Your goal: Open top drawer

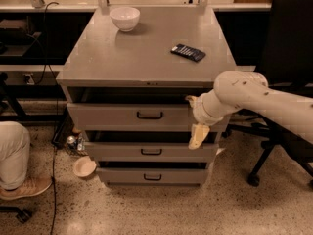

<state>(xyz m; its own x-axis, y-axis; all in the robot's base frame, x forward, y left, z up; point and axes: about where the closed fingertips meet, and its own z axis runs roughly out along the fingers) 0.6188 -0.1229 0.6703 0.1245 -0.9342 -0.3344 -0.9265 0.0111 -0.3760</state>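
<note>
The top drawer (pixel 107 116) is the tallest of three grey fronts in the grey metal cabinet (pixel 142 53), with a small dark bar handle (pixel 149 115) at its centre. It stands slightly out, with a dark gap showing above its front. The two shallower drawers (pixel 151 152) sit below it, also slightly out. My gripper (pixel 196 131) is at the end of the white arm (pixel 254 99), which reaches in from the right. It hangs in front of the right end of the top drawer's front, to the right of the handle.
A white bowl (pixel 124 17) and a dark flat device (pixel 188 52) lie on the cabinet top. A black office chair (pixel 288 48) stands at the right. A person's leg and shoe (pixel 17 165) are at the left. A small bowl (pixel 84 166) and a can (pixel 72 142) lie on the floor.
</note>
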